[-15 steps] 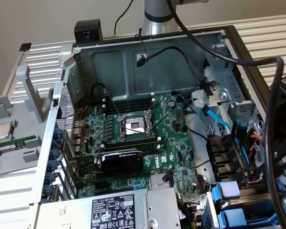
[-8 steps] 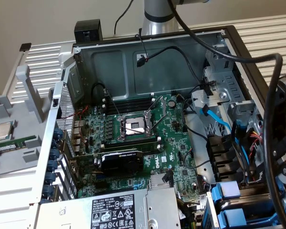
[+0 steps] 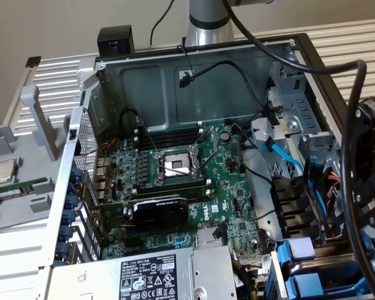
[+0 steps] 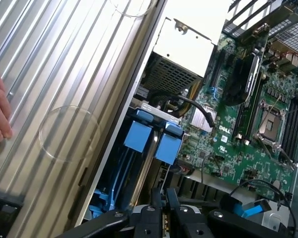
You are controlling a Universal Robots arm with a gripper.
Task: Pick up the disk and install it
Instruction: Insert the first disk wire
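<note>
Claw (image 4: pixel 164 201) pinched narrow, seemingly empty, near blue-framed disk (image 4: pixel 168 147) seated just inside case wall (image 4: pixel 109 144).

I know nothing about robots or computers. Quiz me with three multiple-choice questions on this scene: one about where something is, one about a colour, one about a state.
1. Where is the small square silver processor chip?
A. On the graphics card
B. On the grey plastic tray at the exterior view's left, outside the dark metal computer case
C. On the power supply

2. What colour are the plastic drive carrier frames in the case's corner?
A. Blue
B. Red
C. Yellow

3. How is the square metal processor socket on the green motherboard?
A. Hidden under a large cooler
B. Lying outside the case
C. Uncovered, with no cooler on it

Answers: 1 B, the chip sits on the tray beside the case. 2 A, both tabs are blue. 3 C, the socket's metal frame is in plain sight.
</note>
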